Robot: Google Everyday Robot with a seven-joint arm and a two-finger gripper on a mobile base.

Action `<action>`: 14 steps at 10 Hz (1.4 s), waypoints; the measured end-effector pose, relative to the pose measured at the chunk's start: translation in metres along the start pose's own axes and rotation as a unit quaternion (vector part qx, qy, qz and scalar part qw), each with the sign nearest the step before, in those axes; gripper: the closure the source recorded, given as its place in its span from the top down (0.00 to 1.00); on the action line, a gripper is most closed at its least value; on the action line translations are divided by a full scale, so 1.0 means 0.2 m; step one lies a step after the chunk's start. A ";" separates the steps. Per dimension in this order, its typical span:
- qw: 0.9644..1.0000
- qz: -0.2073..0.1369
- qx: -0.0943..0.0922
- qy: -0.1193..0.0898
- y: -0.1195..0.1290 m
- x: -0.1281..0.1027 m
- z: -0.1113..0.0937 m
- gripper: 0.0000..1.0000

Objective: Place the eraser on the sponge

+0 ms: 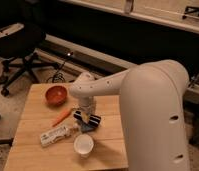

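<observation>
The eraser (89, 118), a black striped bar, sits mid-table just behind a white paper cup (83, 144) near the front edge of the wooden table (28, 131). It lies over the blue sponge (86, 127), which peeks out beneath it. A white bottle (57, 134) lies left of the cup. The gripper (87, 112) points down onto the eraser; whether it grips cannot be told. An orange stick (63, 116) lies left, a red bowl (56, 94) farther back, and an office chair (19, 44) beyond.
</observation>
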 end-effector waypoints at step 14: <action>0.999 0.023 -0.027 -0.021 -0.02 -0.05 -0.07 0.80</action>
